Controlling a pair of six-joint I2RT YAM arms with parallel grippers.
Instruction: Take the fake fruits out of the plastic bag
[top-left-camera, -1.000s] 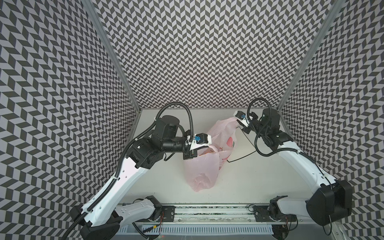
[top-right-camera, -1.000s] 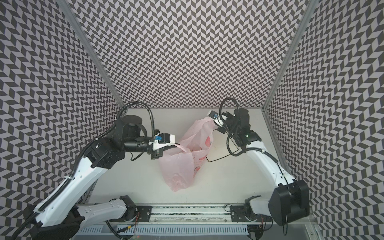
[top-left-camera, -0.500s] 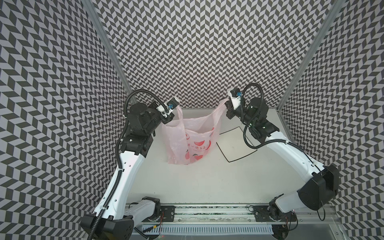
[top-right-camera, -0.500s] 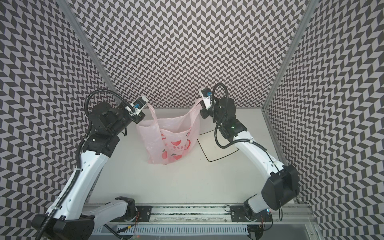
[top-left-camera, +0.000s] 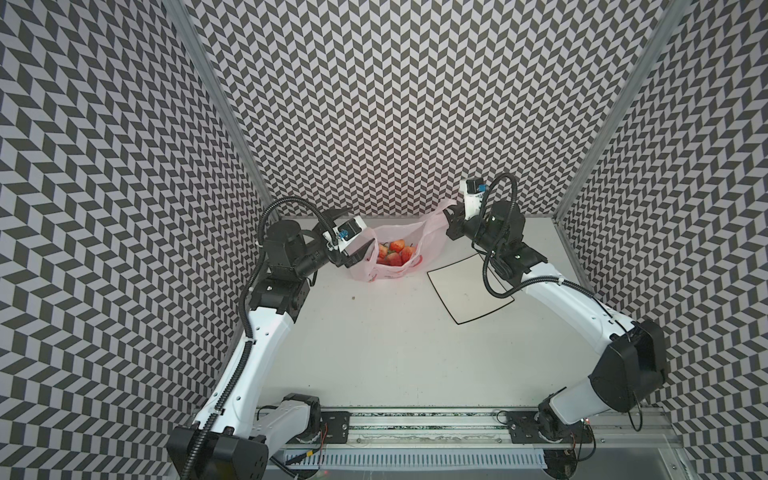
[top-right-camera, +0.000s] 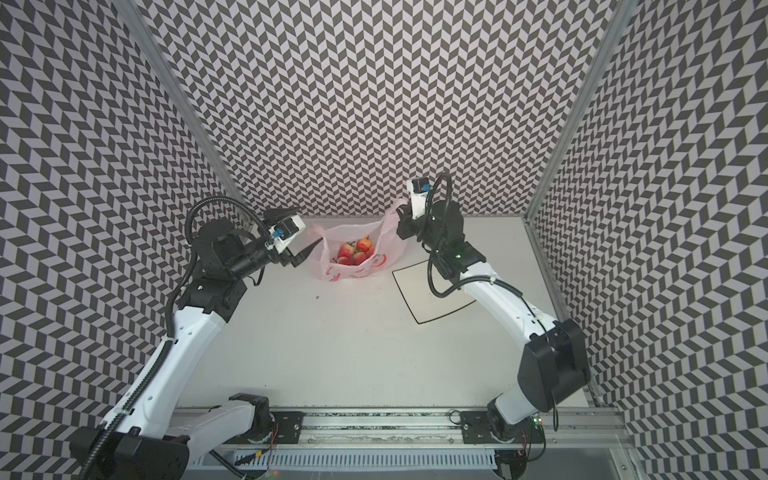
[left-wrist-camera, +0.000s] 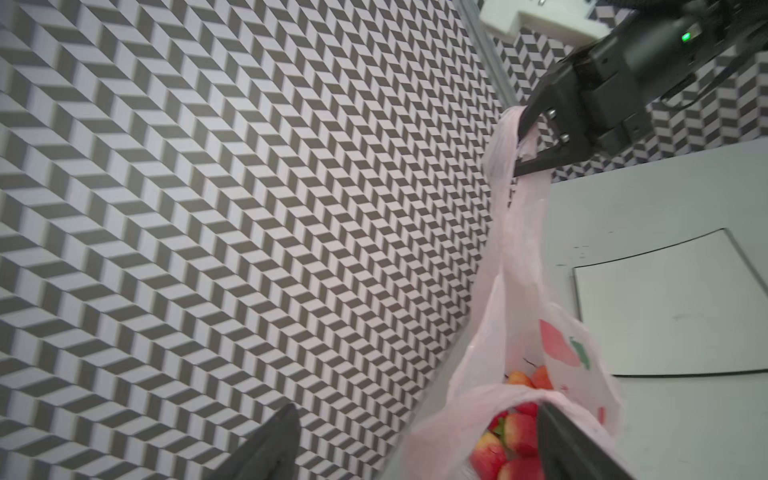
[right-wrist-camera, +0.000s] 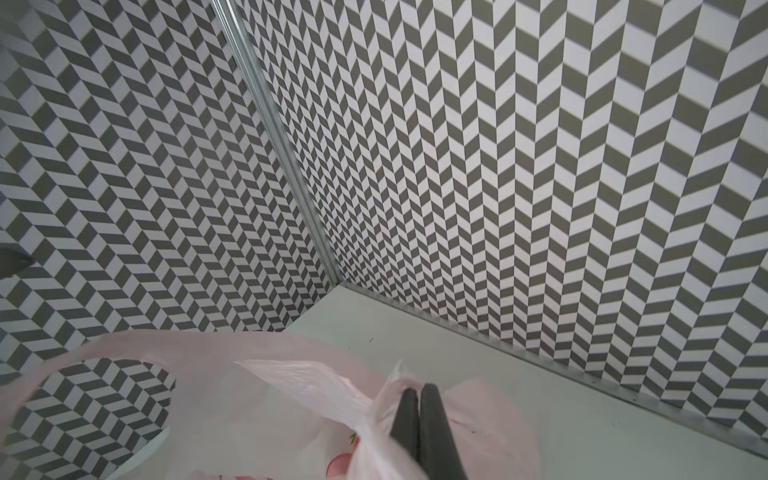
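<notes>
Our right gripper (right-wrist-camera: 419, 399) is pinched tight on one handle of the bag (top-left-camera: 390, 266), holding it up at the far side of the table (top-left-camera: 395, 345). Our left gripper (top-right-camera: 301, 237) stands wide apart just left of the bag's mouth, one finger (left-wrist-camera: 569, 449) against the rim, gripping nothing. We see the fruits (top-right-camera: 353, 251) inside the bag. Right of it lies the black-edged square (top-left-camera: 469, 291).
</notes>
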